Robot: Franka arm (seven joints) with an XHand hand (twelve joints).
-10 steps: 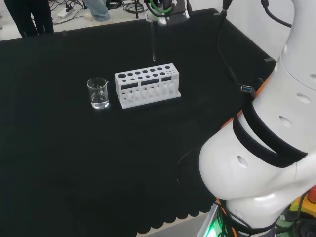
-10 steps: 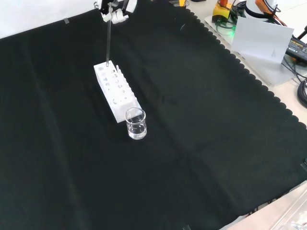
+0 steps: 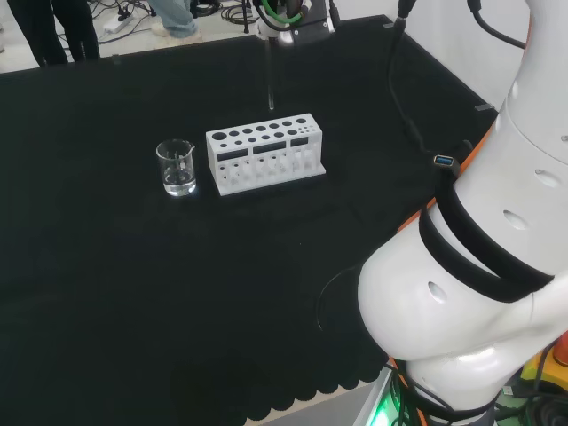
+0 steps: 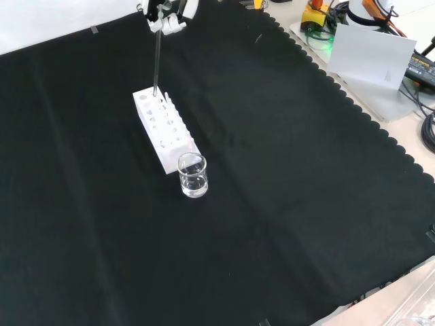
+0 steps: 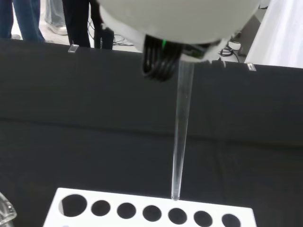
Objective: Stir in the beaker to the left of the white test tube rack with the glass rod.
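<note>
Black cloth [image 3: 133, 293] is seen covering the bench in the head view, where a white test tube rack [image 3: 264, 153] stands near the middle and a clear beaker [image 3: 177, 168] holding a little clear liquid is set just to its left, apart from it. The hand [image 3: 286, 16] is found at the top edge of this view, above and behind the rack, and a glass rod [image 3: 270, 82] is held in it, hanging upright with its lower tip in the air above the rack's far side; the arm's own white links are seen at the right. In the front view, the rack [image 4: 163, 128] is shown running away from the camera, with the beaker [image 4: 193, 175] at its near end, almost touching it. The hand [image 4: 167, 15] enters from the top, its fingers closed around the upper end of the rod [image 4: 157, 60], whose tip is seen over the rack's far end, well apart from the beaker. In the wrist view, the rod [image 5: 180, 142] is shown descending from the blurred white part of the hand [image 5: 180, 19] toward the rack's row of round holes [image 5: 151, 213], its tip lying just above the rack's top face, clear of the holes.
</note>
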